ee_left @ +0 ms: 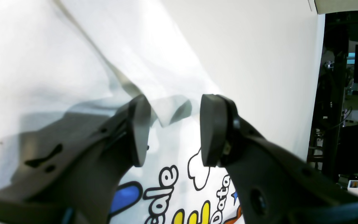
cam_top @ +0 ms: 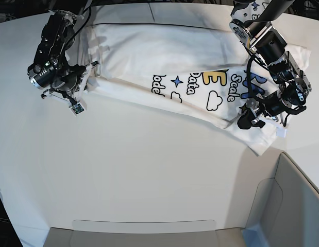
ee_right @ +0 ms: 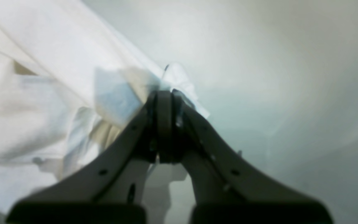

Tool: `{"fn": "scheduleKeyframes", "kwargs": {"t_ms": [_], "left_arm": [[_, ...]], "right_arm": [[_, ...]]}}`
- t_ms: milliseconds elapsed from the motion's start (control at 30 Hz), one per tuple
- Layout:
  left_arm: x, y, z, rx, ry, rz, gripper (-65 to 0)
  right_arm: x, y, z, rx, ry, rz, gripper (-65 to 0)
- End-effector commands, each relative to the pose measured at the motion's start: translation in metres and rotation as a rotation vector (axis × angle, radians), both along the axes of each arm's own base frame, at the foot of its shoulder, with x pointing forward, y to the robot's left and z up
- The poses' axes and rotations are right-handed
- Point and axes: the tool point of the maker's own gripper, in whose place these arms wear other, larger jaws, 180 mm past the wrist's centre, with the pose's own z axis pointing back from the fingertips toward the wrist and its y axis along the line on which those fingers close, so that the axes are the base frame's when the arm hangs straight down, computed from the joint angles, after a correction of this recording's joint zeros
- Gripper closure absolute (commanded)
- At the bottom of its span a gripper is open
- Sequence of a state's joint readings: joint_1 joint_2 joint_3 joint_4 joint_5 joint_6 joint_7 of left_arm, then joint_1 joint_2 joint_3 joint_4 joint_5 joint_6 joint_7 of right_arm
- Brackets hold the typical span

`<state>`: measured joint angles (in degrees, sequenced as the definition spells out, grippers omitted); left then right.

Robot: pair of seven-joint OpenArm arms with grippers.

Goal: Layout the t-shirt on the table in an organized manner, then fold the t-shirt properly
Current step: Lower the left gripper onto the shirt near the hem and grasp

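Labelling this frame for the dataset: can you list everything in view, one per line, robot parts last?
t-shirt: one, white with blue, yellow and black lettering plus clouds and stars, spread across the far half of the table, printed side up, partly folded over.
table: one, plain white, under everything.
grey panels: light grey, near edge and near right corner of the base view.
left gripper: one, black, jaws apart over a fold of the shirt near the lettering, on the base view's right.
right gripper: one, black, jaws shut on an edge of the shirt, on the base view's left.
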<state>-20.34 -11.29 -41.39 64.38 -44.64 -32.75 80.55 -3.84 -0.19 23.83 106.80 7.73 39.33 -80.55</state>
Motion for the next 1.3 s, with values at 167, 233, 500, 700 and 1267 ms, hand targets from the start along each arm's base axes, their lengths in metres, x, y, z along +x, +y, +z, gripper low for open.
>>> {"fn": "scheduleKeyframes", "kwargs": {"t_ms": [167,233,500,700,1267], "left_arm": [[0.028,0.006,0.033,0.003,-0.096,0.013,-23.2],[0.034,0.006,0.039,0.003,-0.112,0.012,-20.6],[0.038,-0.019,0.023,-0.031,-0.048,-0.07,-6.2],[0.036,-0.023,0.021,-0.023,-0.043,-0.086,-2.3],[0.035,0.025,0.052,0.121,-0.113,-0.041,0.0]], "right_arm": [[0.007,-0.001,0.009,-0.008,-0.038,0.014,0.0],[0.007,-0.001,0.009,-0.008,-0.038,0.014,0.0],[0.006,-0.003,0.009,-0.01,-0.038,0.011,0.0],[0.006,-0.003,0.009,-0.01,-0.038,0.011,0.0],[0.009,-0.003,0.011,-0.011,-0.046,0.01,0.0]]}}
